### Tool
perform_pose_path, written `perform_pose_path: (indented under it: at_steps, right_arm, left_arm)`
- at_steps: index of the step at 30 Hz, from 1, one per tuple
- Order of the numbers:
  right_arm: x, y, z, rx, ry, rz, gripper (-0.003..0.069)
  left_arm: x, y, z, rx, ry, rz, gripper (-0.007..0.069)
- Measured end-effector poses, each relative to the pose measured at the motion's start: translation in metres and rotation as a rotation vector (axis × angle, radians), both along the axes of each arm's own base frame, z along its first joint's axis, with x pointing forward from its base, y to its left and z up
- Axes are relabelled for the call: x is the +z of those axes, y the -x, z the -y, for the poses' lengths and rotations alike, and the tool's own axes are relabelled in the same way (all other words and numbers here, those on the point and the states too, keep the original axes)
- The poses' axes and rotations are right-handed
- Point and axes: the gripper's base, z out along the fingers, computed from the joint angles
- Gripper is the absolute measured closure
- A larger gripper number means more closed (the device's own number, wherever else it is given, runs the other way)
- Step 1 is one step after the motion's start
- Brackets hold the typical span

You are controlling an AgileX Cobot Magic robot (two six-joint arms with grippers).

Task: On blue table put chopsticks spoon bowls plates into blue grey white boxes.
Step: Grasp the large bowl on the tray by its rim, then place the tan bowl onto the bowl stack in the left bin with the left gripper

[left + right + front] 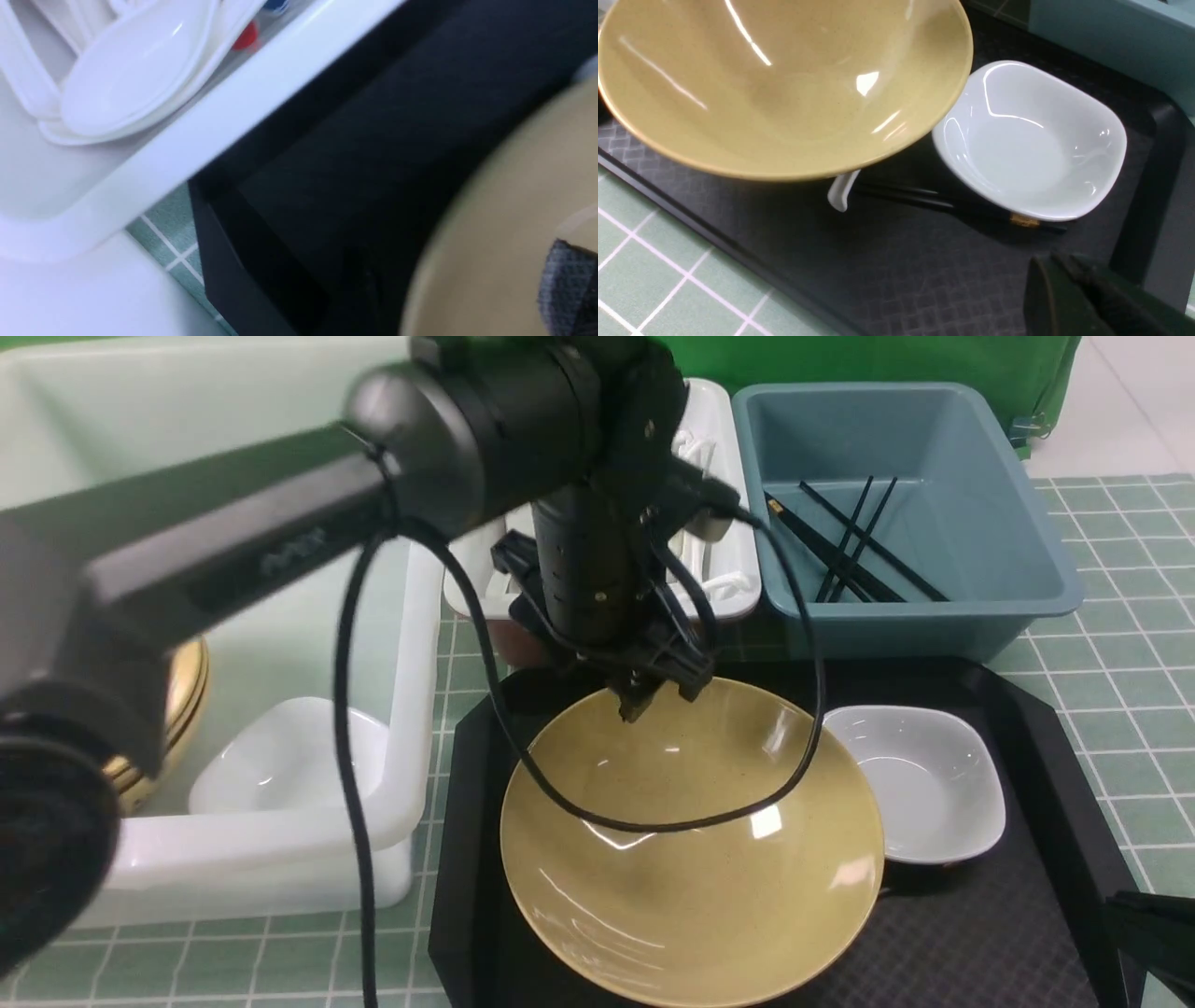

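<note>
The left end effector points down from its forward-stretched arm, just above the far rim of the tan bowl; whether it stands wide I cannot tell. The right end effector, closed and empty, hangs over bare black tray, with the white plate and chopsticks just ahead.

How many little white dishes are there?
2: one small glossy white dish on the black textured tray, another in the large white tub. The arm may hide more.
</note>
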Motion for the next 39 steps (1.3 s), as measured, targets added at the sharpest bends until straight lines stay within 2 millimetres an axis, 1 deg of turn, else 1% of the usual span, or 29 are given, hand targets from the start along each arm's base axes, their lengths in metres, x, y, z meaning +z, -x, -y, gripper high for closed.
perform_pose_path:
  at_steps: [3, 6, 8, 10, 12, 13, 14, 15, 20, 21, 22, 23, 24, 26, 27, 28, 29, 30, 31, 32, 33, 34, 36, 38, 39]
  right_arm:
    - [0.000, 0.000, 0.000, 0.001, 0.001, 0.002, 0.0590]
    - [0.000, 0.000, 0.000, 0.001, 0.001, 0.003, 0.0587]
    - [0.000, 0.000, 0.000, 0.001, 0.001, 0.004, 0.0586]
    - [0.000, 0.000, 0.000, 0.001, 0.001, 0.004, 0.0583]
    - [0.000, 0.000, 0.000, 0.001, 0.001, 0.004, 0.0582]
    - [0.000, 0.000, 0.000, 0.001, 0.001, 0.004, 0.0582]
    - [0.000, 0.000, 0.000, 0.001, 0.001, 0.006, 0.0581]
    - [0.000, 0.000, 0.000, 0.001, 0.000, 0.007, 0.0582]
    - [0.000, 0.000, 0.000, 0.001, 0.001, 0.006, 0.0582]
    - [0.000, 0.000, 0.000, 0.001, 0.001, 0.003, 0.0582]
    - [0.000, 0.000, 0.000, 0.001, 0.002, 0.003, 0.0582]
    - [0.000, 0.000, 0.000, 0.002, 0.003, 0.000, 0.0581]
    - [0.000, 0.000, 0.000, 0.002, 0.003, 0.000, 0.0581]
    - [0.000, 0.000, 0.000, 0.002, 0.003, 0.000, 0.0581]
    - [0.000, 0.000, 0.000, 0.002, 0.003, 0.000, 0.0580]
    - [0.000, 0.000, 0.000, 0.002, 0.003, 0.000, 0.0580]
    - [0.000, 0.000, 0.000, 0.002, 0.003, 0.000, 0.0580]
    - [0.000, 0.000, 0.000, 0.002, 0.003, 0.000, 0.0580]
    - [0.000, 0.000, 0.000, 0.002, 0.003, 0.000, 0.0580]
    - [0.000, 0.000, 0.000, 0.002, 0.003, -0.001, 0.0580]
    - [0.000, 0.000, 0.000, 0.002, 0.003, -0.001, 0.0580]
    - [0.000, 0.000, 0.000, 0.002, 0.004, -0.003, 0.0580]
    - [-0.001, 0.000, 0.000, 0.003, 0.005, -0.006, 0.0580]
    - [-0.001, 0.000, 0.000, 0.003, 0.005, -0.007, 0.0580]
    - [-0.001, 0.000, 0.000, 0.003, 0.005, -0.007, 0.0580]
  left_arm:
    - [-0.019, -0.006, 0.002, 0.018, -0.042, -0.017, 0.0148]
    - [-0.036, -0.009, 0.004, 0.019, -0.061, -0.048, 0.0154]
    - [-0.041, -0.009, 0.006, 0.012, -0.062, -0.068, 0.0176]
    - [-0.049, -0.009, 0.007, 0.008, -0.069, -0.094, 0.0239]
    - [-0.050, -0.007, 0.006, -0.015, -0.090, -0.115, 0.0300]
    - [-0.049, -0.007, 0.006, -0.016, -0.090, -0.118, 0.0314]
    - [-0.047, -0.006, 0.006, -0.015, -0.085, -0.124, 0.0356]
    - [-0.045, -0.005, 0.006, -0.023, -0.081, -0.125, 0.0383]
    - [-0.035, -0.003, 0.005, -0.076, -0.067, -0.113, 0.0413]
    - [-0.027, -0.001, 0.005, -0.083, -0.051, -0.102, 0.0440]
    - [-0.023, 0.000, 0.004, -0.086, -0.043, -0.099, 0.0452]
    - [-0.007, 0.006, 0.003, -0.096, -0.005, -0.084, 0.0519]
    - [0.005, 0.009, 0.001, -0.100, 0.017, -0.066, 0.0545]
    - [0.036, 0.017, -0.004, -0.113, 0.074, -0.001, 0.0601]
    - [0.057, 0.025, -0.008, -0.121, 0.117, 0.039, 0.0610]
    - [0.061, 0.026, -0.009, -0.123, 0.126, 0.049, 0.0611]
    - [0.088, 0.035, -0.019, -0.134, 0.155, 0.126, 0.0611]
    - [0.107, 0.040, -0.028, -0.127, 0.190, 0.180, 0.0612]
    - [0.110, 0.042, -0.028, -0.128, 0.197, 0.186, 0.0612]
    - [0.141, 0.055, -0.045, -0.110, 0.264, 0.254, 0.0617]
    - [0.144, 0.056, -0.048, -0.106, 0.269, 0.261, 0.0617]
    - [0.164, 0.066, -0.062, -0.089, 0.310, 0.305, 0.0617]
    - [0.185, 0.076, -0.084, -0.054, 0.337, 0.361, 0.0617]
    - [0.209, 0.088, -0.119, 0.024, 0.354, 0.440, 0.0618]
    - [0.211, 0.087, -0.125, 0.046, 0.348, 0.449, 0.0618]
